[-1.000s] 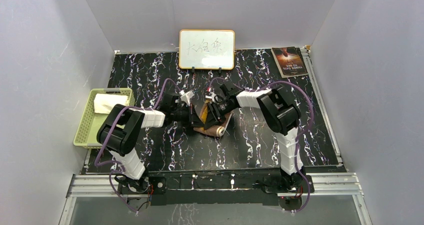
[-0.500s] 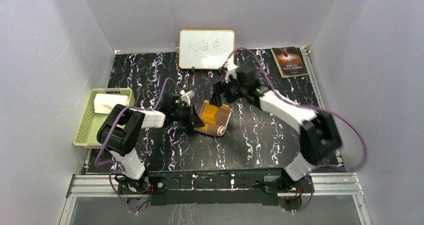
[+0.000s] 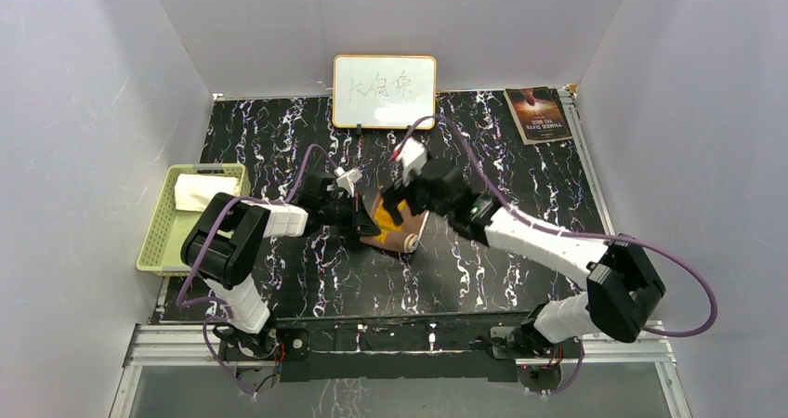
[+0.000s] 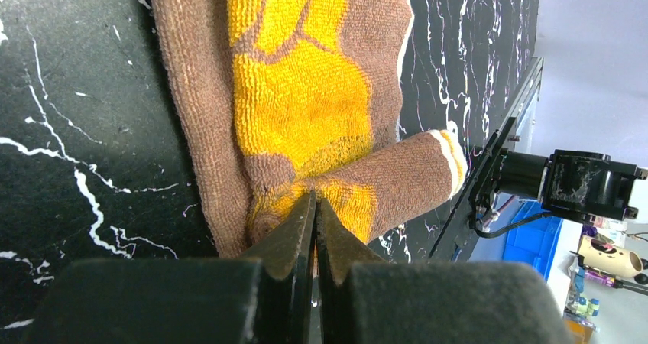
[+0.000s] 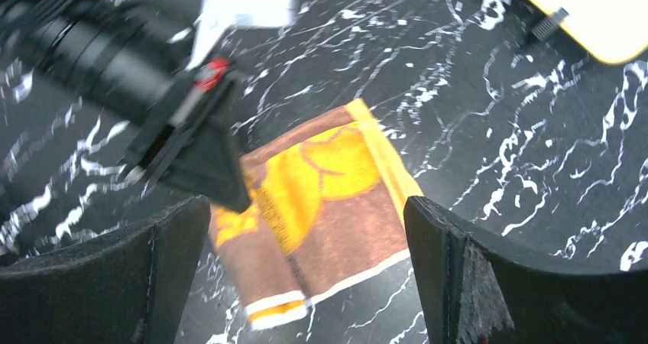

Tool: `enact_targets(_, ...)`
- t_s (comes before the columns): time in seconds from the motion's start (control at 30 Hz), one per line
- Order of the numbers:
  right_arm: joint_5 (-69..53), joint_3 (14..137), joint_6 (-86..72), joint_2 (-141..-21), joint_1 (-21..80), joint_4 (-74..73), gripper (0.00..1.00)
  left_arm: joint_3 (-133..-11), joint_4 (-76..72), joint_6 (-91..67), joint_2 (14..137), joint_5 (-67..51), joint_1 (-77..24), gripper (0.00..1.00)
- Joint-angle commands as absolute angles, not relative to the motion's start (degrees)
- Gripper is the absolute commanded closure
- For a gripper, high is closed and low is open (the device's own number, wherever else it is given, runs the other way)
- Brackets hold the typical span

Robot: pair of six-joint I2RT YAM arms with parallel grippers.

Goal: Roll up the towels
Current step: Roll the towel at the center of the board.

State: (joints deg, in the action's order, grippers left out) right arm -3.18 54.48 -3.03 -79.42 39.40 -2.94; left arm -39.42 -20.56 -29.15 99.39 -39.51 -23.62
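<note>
An orange-and-brown towel lies mid-table, its near end rolled into a short tube and its far part flat. My left gripper is shut on the towel at the left end of the roll, seen from above on the towel's left side. My right gripper hovers open above the towel, fingers spread wide and touching nothing. From above the right gripper sits over the towel's far edge. A cream towel lies in the green basket.
The basket stands at the table's left edge. A whiteboard is propped at the back centre, its corner in the right wrist view. A dark booklet lies at the back right. The right arm stretches across the table's right half.
The right gripper let go of the towel, opened wide, swung toward the whiteboard, then came back over the towel's far edge. The left gripper stayed shut in place.
</note>
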Motion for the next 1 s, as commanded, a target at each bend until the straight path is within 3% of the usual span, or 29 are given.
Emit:
enact_targets(0.0,17.1,51.5,13.8,-75.7,52.0,-2.8,0.02,-38.1,-11.2,-25.1,104.6,-31.1,-23.9,1.00)
enact_targets(0.23,16.9,45.0,20.5,-78.3,58.3,-2.0,0.07,-38.8,-9.1,-24.5,104.8,-30.4,-24.0,1.00)
enact_targets(0.73,9.4,47.2,22.0,-89.8,58.5,0.8,0.11,-39.8,-7.7,-24.1,107.1,-31.2,-24.0,1.00)
enact_targets(0.97,6.6,47.0,20.5,-93.0,58.0,1.2,0.26,-39.9,-6.7,-23.9,107.3,-31.6,-23.9,1.00)
